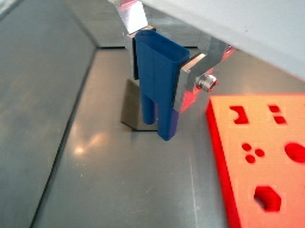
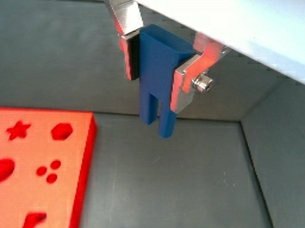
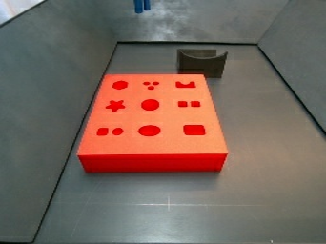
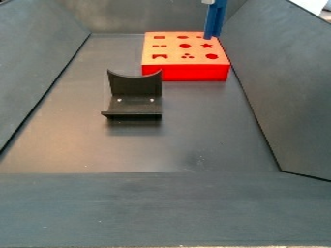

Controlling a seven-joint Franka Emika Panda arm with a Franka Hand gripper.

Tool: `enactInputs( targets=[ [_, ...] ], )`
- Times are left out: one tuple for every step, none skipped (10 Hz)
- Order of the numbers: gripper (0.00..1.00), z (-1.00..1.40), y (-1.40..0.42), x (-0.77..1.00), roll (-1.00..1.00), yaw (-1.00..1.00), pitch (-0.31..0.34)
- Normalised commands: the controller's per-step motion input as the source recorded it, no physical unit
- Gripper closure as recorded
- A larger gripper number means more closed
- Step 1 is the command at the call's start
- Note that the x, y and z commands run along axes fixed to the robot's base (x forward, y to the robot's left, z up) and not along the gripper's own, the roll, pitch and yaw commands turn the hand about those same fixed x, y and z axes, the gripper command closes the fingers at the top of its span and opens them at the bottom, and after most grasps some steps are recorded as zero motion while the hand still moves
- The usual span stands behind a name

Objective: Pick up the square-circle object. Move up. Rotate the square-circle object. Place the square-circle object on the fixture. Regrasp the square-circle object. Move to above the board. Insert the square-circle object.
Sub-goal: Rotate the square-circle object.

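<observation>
The blue square-circle object (image 1: 159, 80) (image 2: 155, 76) hangs upright, its two prongs pointing down, and my gripper (image 1: 161, 76) (image 2: 155, 67) is shut on its upper body. Both side views show it high above the floor (image 3: 140, 6) (image 4: 214, 17), with the gripper itself cut off by the frame edge. The red board (image 3: 152, 119) (image 4: 185, 55) lies flat with its dark cut-outs facing up, and it also appears in both wrist views (image 1: 256, 151) (image 2: 42, 165). The dark fixture (image 3: 201, 62) (image 4: 132, 94) stands on the floor beside the board; in a wrist view it shows just behind the prongs (image 1: 135, 107).
Sloped grey walls (image 3: 51, 57) (image 4: 258, 87) enclose the dark floor on all sides. Bare floor lies in front of the board (image 3: 166, 205) and on the near side of the fixture (image 4: 155, 165).
</observation>
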Motion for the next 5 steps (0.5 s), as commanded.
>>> enactInputs(
  targets=[
    [1.00,0.00,0.00,0.00,-0.05,-1.00,0.035],
    [1.00,0.00,0.00,0.00,-0.05,-1.00,0.038],
    [1.00,0.00,0.01,0.00,-0.06,-1.00,0.042],
    [1.00,0.00,0.01,0.00,-0.06,-1.00,0.046],
    [1.00,0.00,0.01,0.00,-0.07,-1.00,0.053]
  ],
)
